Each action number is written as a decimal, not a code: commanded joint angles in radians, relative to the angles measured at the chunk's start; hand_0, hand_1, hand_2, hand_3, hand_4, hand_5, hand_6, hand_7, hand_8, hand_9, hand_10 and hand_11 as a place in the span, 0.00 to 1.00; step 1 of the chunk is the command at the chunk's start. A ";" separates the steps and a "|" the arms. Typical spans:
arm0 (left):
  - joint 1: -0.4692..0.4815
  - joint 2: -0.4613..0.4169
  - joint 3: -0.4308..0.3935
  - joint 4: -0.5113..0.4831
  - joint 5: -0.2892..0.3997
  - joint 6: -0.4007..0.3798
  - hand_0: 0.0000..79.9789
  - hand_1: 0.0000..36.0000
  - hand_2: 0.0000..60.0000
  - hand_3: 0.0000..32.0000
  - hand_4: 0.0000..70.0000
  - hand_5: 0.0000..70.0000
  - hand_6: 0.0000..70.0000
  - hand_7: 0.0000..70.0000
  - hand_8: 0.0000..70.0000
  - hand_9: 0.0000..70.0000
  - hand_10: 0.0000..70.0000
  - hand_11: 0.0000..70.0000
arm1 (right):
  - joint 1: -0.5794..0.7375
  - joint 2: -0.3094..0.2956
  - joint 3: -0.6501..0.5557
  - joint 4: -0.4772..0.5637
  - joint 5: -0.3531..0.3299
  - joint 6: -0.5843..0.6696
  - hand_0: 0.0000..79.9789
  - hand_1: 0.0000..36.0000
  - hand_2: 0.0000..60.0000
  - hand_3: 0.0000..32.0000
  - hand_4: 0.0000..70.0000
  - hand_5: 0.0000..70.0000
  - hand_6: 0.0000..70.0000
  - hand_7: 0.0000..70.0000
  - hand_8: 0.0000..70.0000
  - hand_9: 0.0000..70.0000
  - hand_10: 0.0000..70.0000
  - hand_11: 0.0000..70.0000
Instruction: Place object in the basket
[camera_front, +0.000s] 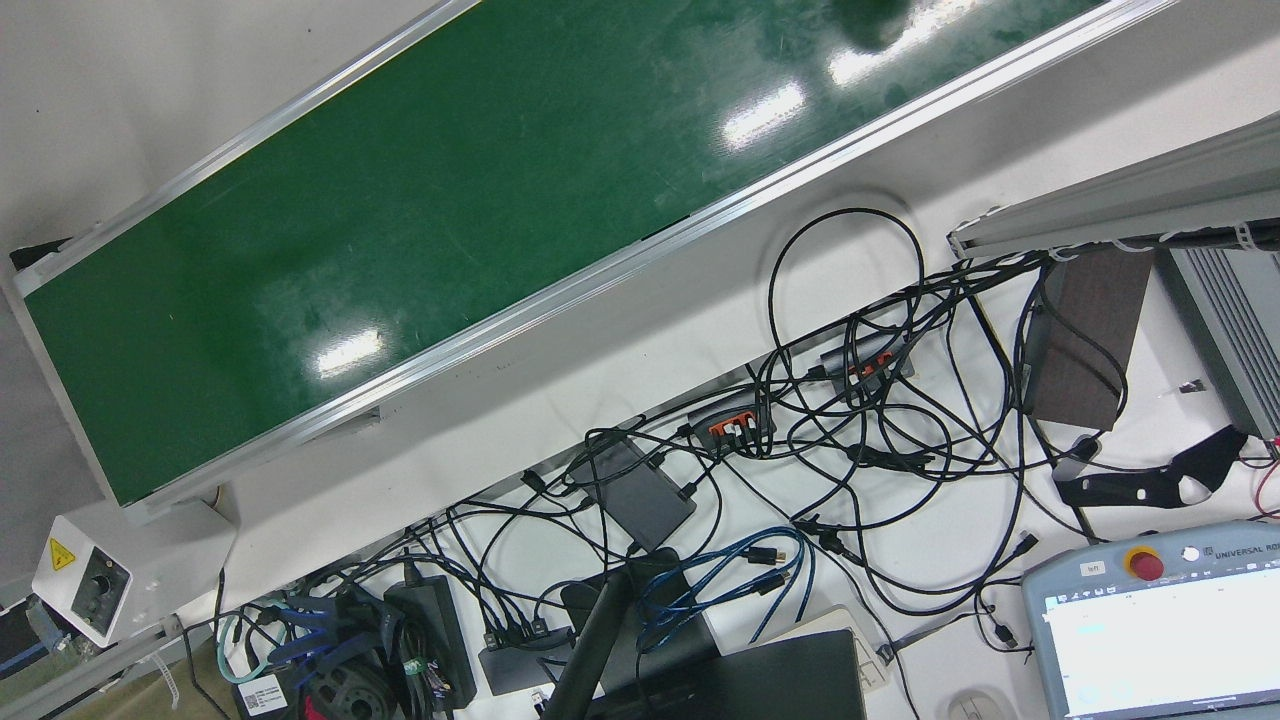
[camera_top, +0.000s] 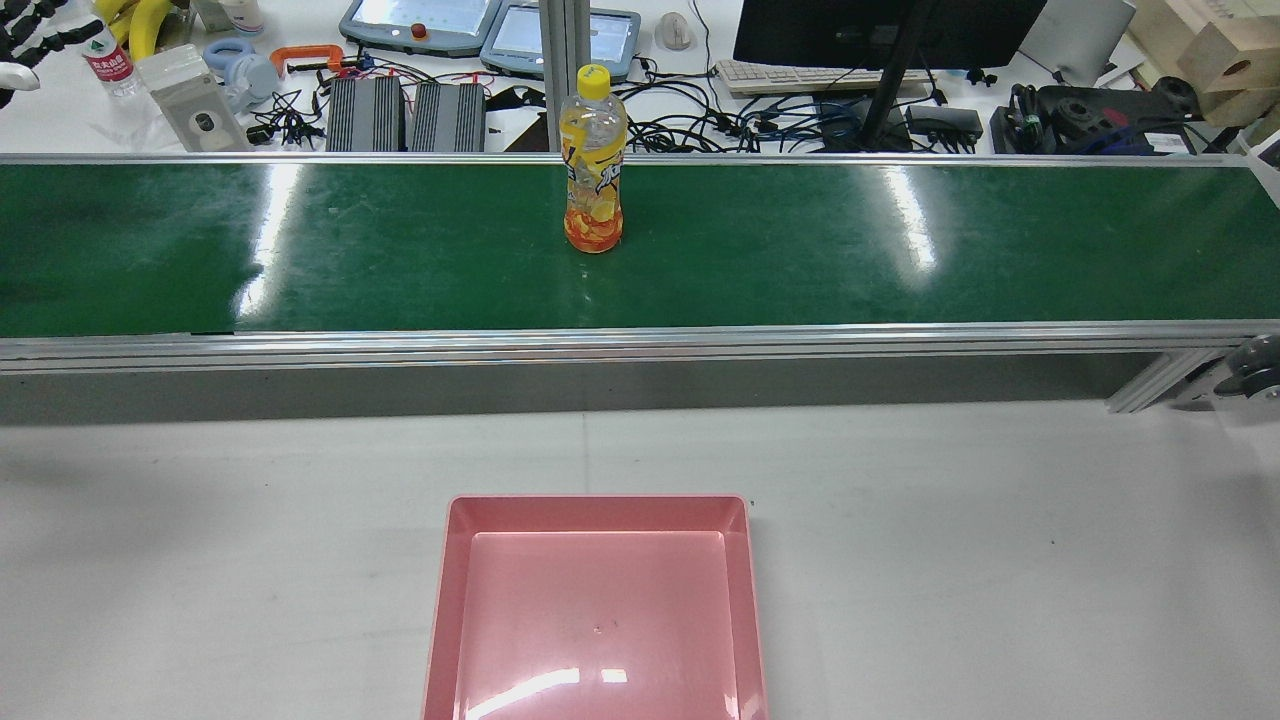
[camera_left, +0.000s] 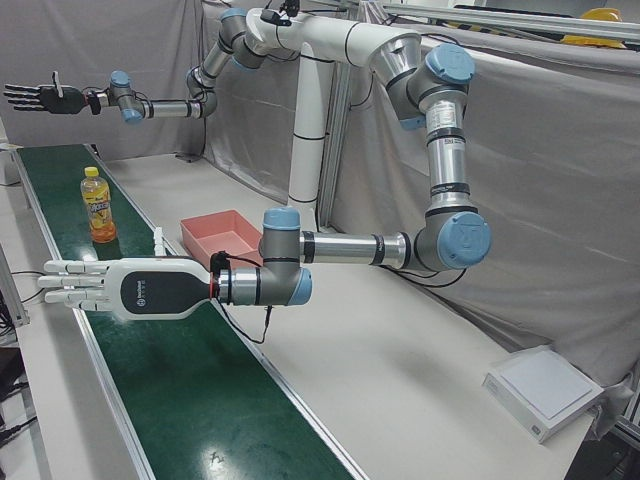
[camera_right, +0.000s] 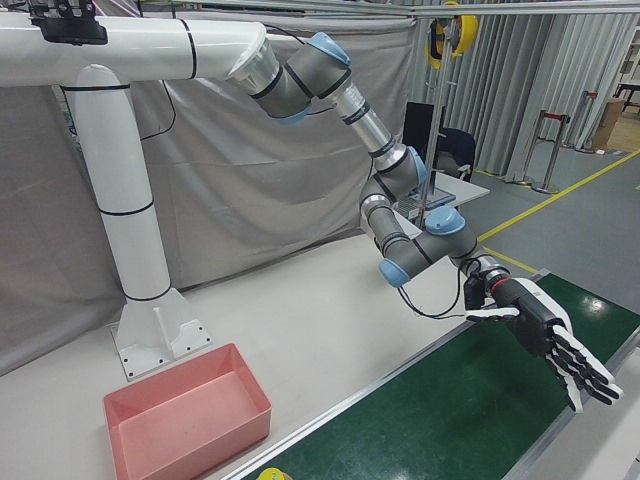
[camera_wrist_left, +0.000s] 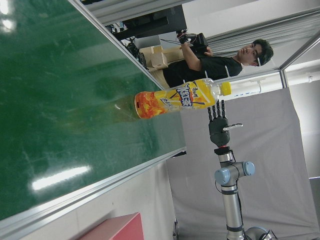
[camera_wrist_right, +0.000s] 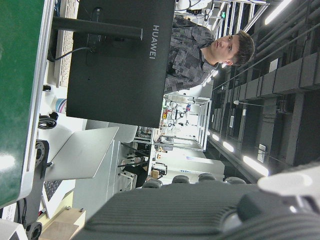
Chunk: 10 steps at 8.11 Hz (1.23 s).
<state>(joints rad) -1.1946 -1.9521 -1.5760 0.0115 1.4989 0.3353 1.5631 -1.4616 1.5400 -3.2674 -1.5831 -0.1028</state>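
Observation:
An orange drink bottle (camera_top: 593, 160) with a yellow cap stands upright in the middle of the green conveyor belt (camera_top: 900, 250). It also shows as the bottle (camera_left: 97, 205) in the left-front view and the bottle (camera_wrist_left: 180, 97) in the left hand view. The pink basket (camera_top: 597, 510) sits empty on the white table on my side of the belt. My left hand (camera_left: 110, 288) hovers open over the belt, well short of the bottle, with its thumb up. Only the left hand's tips (camera_top: 30, 40) show in the rear view. My right hand (camera_left: 40, 97) is open beyond the bottle, fingers stretched flat.
The operators' desk behind the belt holds cables, teach pendants (camera_top: 420, 20), a monitor (camera_top: 880, 30) and small items. A person (camera_wrist_left: 210, 62) stands at the belt's far side. The white pedestal (camera_right: 130, 210) rises behind the basket (camera_right: 190, 430).

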 joint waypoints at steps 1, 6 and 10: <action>0.023 -0.002 -0.027 0.049 -0.003 0.013 0.62 0.38 0.00 0.00 0.01 0.09 0.00 0.00 0.00 0.02 0.13 0.22 | 0.000 0.000 0.000 0.000 0.000 0.000 0.00 0.00 0.00 0.00 0.00 0.00 0.00 0.00 0.00 0.00 0.00 0.00; 0.053 -0.004 -0.075 0.143 -0.057 0.064 0.61 0.36 0.00 0.00 0.01 0.06 0.00 0.00 0.00 0.01 0.13 0.22 | 0.000 0.000 0.000 0.000 0.000 0.000 0.00 0.00 0.00 0.00 0.00 0.00 0.00 0.00 0.00 0.00 0.00 0.00; 0.151 -0.004 -0.075 0.137 -0.181 0.062 0.61 0.35 0.00 0.00 0.00 0.06 0.00 0.00 0.00 0.01 0.13 0.21 | 0.000 0.000 0.000 0.000 0.000 0.000 0.00 0.00 0.00 0.00 0.00 0.00 0.00 0.00 0.00 0.00 0.00 0.00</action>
<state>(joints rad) -1.0750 -1.9558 -1.6510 0.1469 1.3537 0.3965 1.5631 -1.4618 1.5397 -3.2674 -1.5831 -0.1028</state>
